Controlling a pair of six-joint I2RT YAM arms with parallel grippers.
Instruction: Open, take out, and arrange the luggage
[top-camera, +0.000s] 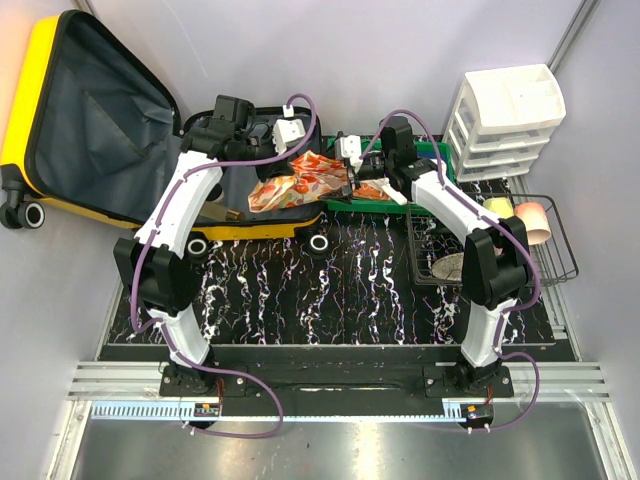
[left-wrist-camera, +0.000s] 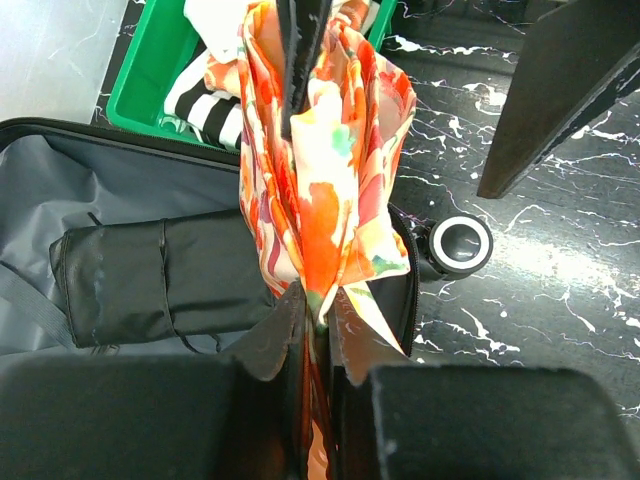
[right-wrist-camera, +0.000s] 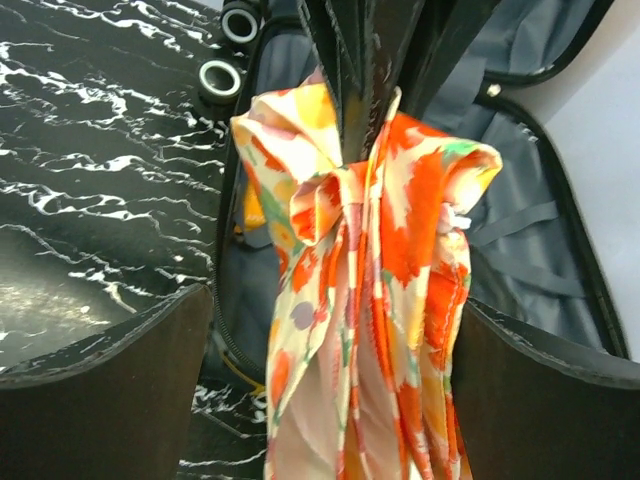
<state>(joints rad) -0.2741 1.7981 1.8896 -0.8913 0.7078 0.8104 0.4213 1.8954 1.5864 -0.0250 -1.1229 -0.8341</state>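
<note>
The yellow luggage (top-camera: 100, 130) lies open at 10 o'clock on the black marbled counter (top-camera: 300, 290), its grey-lined lid propped up at the far left and its base flat just beside the green tray (left-wrist-camera: 135, 95) at 1 o'clock. The left fingers (left-wrist-camera: 310, 325) are pinched tight on an orange floral cloth (left-wrist-camera: 330, 200) above the base, where a black pouch (left-wrist-camera: 150, 280) lies. The right fingers (right-wrist-camera: 330, 300) stand well apart, the cloth hanging between them
</note>
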